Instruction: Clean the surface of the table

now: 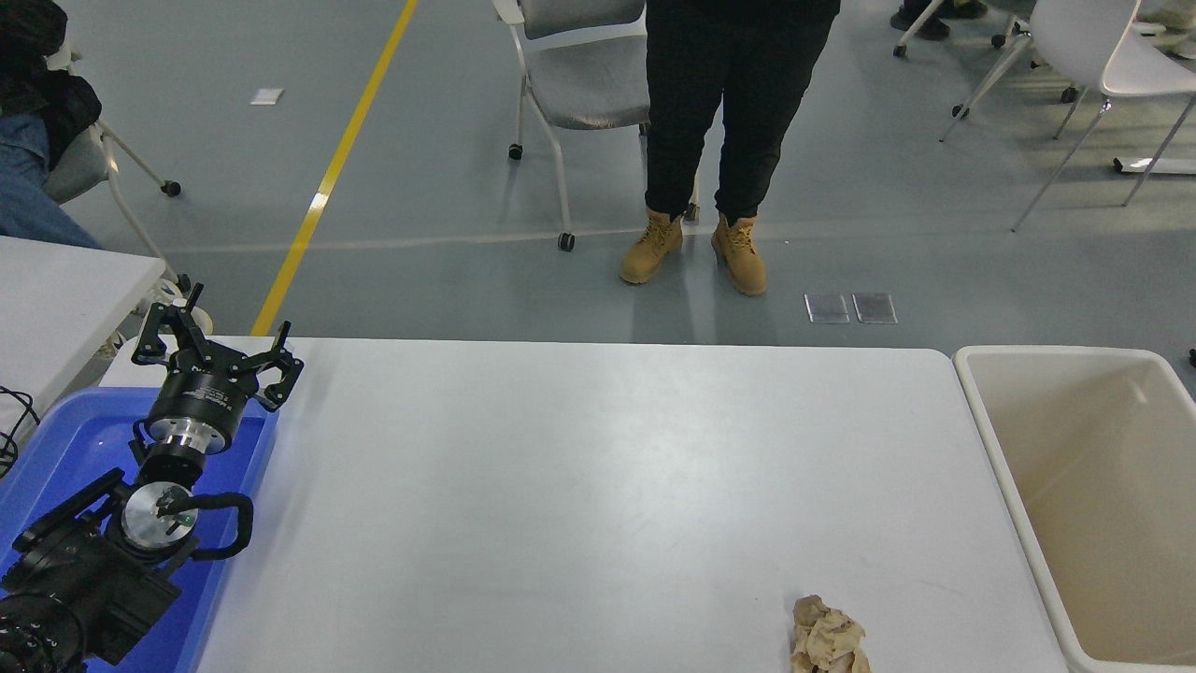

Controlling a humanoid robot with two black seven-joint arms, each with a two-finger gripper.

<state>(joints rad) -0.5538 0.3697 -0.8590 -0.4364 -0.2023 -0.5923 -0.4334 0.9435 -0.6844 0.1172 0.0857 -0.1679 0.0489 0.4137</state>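
Note:
The table surface [579, 467] is a large plain white-grey top that fills the middle of the head view. A crumpled beige paper wad [827, 639] lies on it near the front edge, right of centre. My left gripper [217, 348] is parked at the lower left, open and empty, held above a blue tray [56, 449]. My right arm and gripper are out of view.
A beige plastic tub [1093, 505] stands at the table's right end, with nothing showing in it. A person in black trousers and tan boots [696, 252] stands beyond the far edge next to a grey chair [579, 84]. A second white tabletop corner [56, 299] is at the left.

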